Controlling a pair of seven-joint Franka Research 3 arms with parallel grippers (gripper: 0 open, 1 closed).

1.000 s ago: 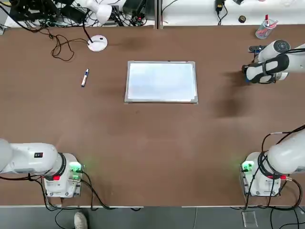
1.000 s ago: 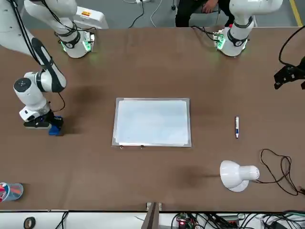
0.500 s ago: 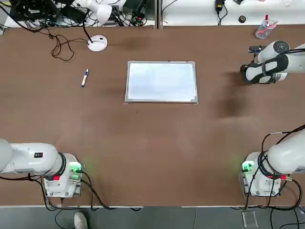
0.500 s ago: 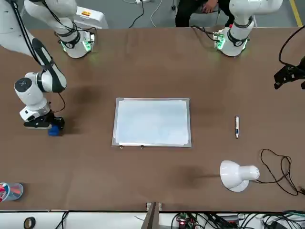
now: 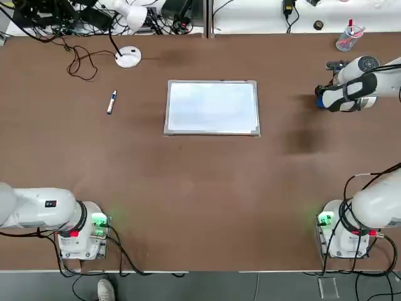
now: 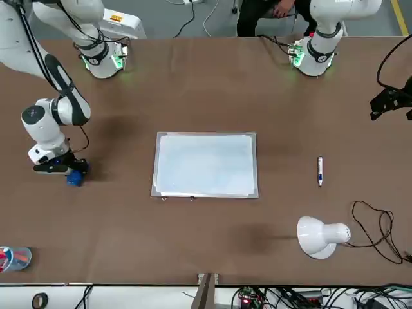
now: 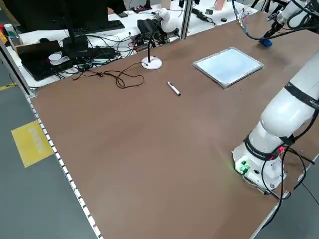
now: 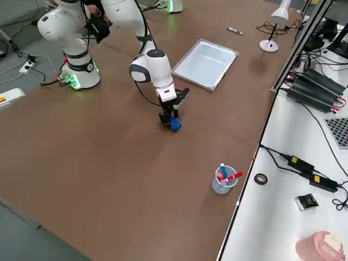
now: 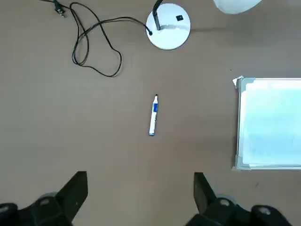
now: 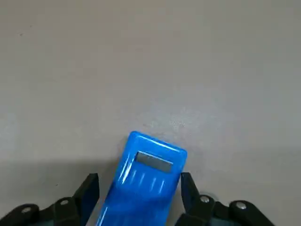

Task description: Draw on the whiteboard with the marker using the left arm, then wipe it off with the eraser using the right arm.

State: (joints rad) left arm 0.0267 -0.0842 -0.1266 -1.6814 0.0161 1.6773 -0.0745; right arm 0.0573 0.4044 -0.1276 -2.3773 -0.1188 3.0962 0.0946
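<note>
My right gripper (image 10: 136, 186) stands parted around the eraser (image 10: 143, 181) on the table, fingers apart from its sides. The board (image 5: 212, 107) looks clean; the marker (image 9: 153, 115) lies below my open, empty left gripper (image 9: 140, 188). Both steps appear done.

My whiteboard (image 5: 212, 107) lies flat mid-table, silver-framed and wiped clean. My marker (image 5: 111, 102), white with a dark cap, lies well off to its left. The blue eraser (image 10: 143, 181) rests on the table between my right fingers (image 10: 89, 191), untouched by them.
</note>
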